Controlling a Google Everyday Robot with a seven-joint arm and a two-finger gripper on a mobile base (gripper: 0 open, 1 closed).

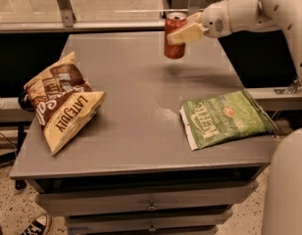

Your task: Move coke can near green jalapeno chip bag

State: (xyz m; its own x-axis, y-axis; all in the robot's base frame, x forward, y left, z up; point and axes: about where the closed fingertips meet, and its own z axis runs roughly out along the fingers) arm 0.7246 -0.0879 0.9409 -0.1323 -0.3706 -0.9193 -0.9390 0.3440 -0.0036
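Note:
The red coke can (174, 38) hangs upright in the air above the far middle of the grey table (141, 131), its shadow on the tabletop below it. My gripper (183, 32) reaches in from the upper right and is shut on the can's upper part. The green jalapeno chip bag (226, 118) lies flat at the table's right edge, nearer the front, well apart from the can.
A brown-and-cream Late July chip bag (60, 102) lies on the table's left side. The table has drawers (151, 207) below its front edge. My white arm (288, 13) spans the upper right; a shoe (36, 225) shows on the floor at bottom left.

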